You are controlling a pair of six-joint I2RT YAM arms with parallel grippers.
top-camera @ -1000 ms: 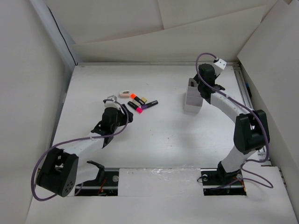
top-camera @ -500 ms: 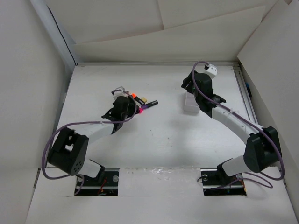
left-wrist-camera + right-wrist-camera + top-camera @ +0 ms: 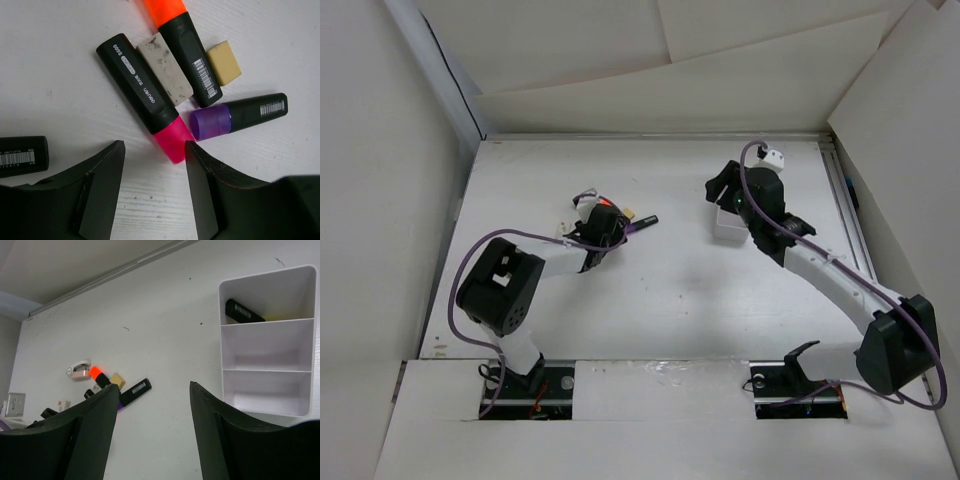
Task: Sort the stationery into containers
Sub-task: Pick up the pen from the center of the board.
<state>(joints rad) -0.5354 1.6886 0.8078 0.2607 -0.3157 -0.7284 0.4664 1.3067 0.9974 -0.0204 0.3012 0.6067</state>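
In the left wrist view the stationery lies in a cluster: a pink-capped marker [image 3: 142, 95], an orange-capped marker [image 3: 182, 45], a purple-capped marker [image 3: 240, 114], a smudged white eraser [image 3: 164, 70] and a beige eraser [image 3: 224, 62]. My left gripper [image 3: 154, 146] hovers open just short of the pink cap, with nothing between its fingers. The white container [image 3: 267, 321] has three compartments, and a black marker [image 3: 242, 311] lies in its far one. My right gripper [image 3: 152, 387] is open and empty to the container's left. From above, the left gripper [image 3: 603, 226] covers part of the cluster.
Another black marker body [image 3: 22, 156] lies left of my left fingers. White cardboard walls [image 3: 420, 200] enclose the table on three sides. The container [image 3: 727, 229] sits beside the right gripper [image 3: 722, 190]. A rail [image 3: 840, 200] runs along the right edge.
The left gripper has advanced over the marker cluster and its jaws have narrowed. The right gripper has come away from the container, swung left, and opened wider.
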